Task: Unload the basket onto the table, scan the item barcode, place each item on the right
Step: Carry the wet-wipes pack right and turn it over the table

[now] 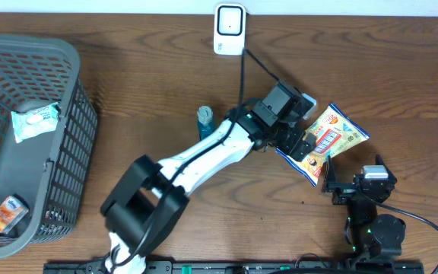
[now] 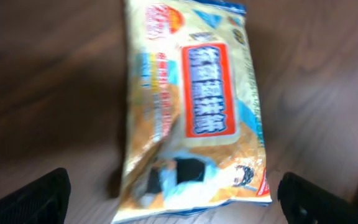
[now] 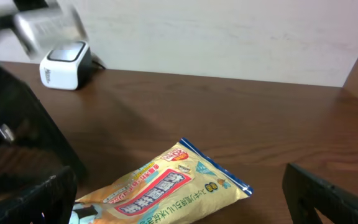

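Your left gripper [image 2: 176, 199] and right gripper [image 3: 179, 196] stand spread and empty; the snack bag [image 1: 333, 137] lies toward four o'clock from the barcode scanner [image 1: 228, 29], scan apparently not done.

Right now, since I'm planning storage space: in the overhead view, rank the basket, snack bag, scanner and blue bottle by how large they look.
1. basket
2. snack bag, partly covered, yet clearly larger than the next
3. scanner
4. blue bottle

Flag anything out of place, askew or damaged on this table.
The snack bag lies crooked on the table, printed front up, no barcode showing, well away from the scanner. Nothing looks spilled or torn.
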`<state>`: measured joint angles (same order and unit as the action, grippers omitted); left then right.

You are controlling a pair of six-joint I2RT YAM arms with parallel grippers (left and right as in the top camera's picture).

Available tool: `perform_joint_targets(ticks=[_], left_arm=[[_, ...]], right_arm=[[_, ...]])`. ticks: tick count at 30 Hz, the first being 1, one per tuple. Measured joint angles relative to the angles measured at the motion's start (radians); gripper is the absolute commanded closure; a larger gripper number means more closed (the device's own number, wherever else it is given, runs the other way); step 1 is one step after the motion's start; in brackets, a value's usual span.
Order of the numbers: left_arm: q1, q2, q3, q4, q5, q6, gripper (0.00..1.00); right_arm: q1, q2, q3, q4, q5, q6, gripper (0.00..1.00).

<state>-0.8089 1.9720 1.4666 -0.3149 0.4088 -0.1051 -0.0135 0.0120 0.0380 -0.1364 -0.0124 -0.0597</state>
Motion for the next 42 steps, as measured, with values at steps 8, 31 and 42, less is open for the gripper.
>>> perform_joint_targets(ticks=[8,31,42], left_arm=[[0.000,0.154,0.000,0.075,0.104,0.061,0.02],[-0.047,0.174,0.001,-0.051,-0.144,0.144,0.92],[-0.032,0.000,0.005,0.111,-0.210,0.147,0.02]], right_arm=[[0.000,0.000,0.000,0.000,0.000,0.000,0.01],[0.000,0.000,0.000,0.000,0.000,0.000,0.01],[0.000,0.000,0.000,0.000,0.000,0.000,0.01]])
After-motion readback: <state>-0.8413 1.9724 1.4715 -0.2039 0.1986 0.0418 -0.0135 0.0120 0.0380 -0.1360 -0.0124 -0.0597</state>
